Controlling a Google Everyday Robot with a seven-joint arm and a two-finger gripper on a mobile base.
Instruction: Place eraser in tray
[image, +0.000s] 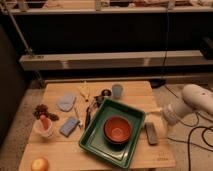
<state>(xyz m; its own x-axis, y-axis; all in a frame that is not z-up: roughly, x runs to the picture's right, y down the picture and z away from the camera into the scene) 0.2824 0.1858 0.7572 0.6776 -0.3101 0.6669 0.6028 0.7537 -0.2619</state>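
Camera view: the eraser (151, 133) lies flat on the counter (60, 150), just beside the right rim of the tray (95, 141) and outside it. The end effector (160, 121) appears as a pale blur up and to the right of the eraser, apparently close to it. It is holding nothing, but whether it is wide or narrow cannot be determined. Risk 1: an off-centre descent pushes the eraser along the counter or against the tray rim instead of capturing it. Risk 2: the block sits low, so a shallow grasp may slip. Risk 3: the orange bowl (118, 129) occupies the tray centre, so a release there leaves the eraser in the bowl or propped on its edge.
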